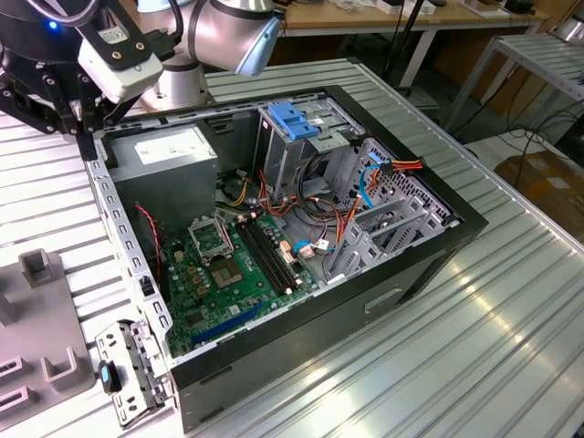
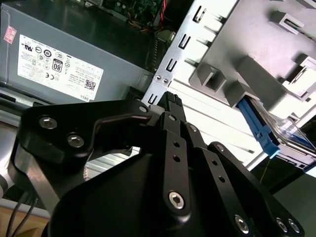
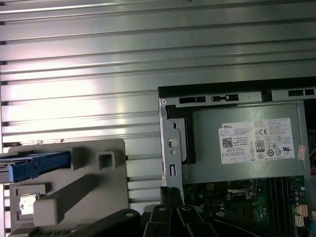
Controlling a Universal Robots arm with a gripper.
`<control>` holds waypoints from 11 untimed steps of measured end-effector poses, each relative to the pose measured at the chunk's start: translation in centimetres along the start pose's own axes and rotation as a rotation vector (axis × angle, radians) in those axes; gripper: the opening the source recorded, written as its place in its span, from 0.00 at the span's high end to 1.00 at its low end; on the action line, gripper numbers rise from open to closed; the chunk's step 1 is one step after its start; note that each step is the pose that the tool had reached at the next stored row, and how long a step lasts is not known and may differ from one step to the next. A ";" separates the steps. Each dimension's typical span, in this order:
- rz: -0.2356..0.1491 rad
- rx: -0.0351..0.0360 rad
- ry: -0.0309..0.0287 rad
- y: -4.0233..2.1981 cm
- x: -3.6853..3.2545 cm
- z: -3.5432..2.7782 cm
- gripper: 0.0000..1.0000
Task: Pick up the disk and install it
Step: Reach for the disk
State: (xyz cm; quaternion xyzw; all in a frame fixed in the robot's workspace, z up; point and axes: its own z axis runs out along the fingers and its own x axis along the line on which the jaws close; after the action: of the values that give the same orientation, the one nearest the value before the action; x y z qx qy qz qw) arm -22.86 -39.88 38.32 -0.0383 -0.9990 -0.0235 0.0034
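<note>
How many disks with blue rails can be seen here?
1. The disk rests on the gray holder beside the computer case, seen in both wrist views. Others may be hidden.

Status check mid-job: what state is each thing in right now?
Computer case: lying on its side, panel off, open.
Disk: resting in the grey holder, not gripped.
Gripper: shut, empty, near the case rim by the power supply.
</note>
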 end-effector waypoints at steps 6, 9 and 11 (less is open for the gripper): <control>0.000 0.0000 0.0009 -0.03 0.32 0.02 0.89; 0.000 -0.0001 0.0015 -0.05 0.56 0.04 0.89; 0.000 0.0000 0.0019 -0.06 0.69 0.05 0.89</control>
State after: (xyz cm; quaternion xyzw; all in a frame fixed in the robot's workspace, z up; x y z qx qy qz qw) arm -23.55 -39.89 38.28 -0.0383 -0.9990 -0.0235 0.0044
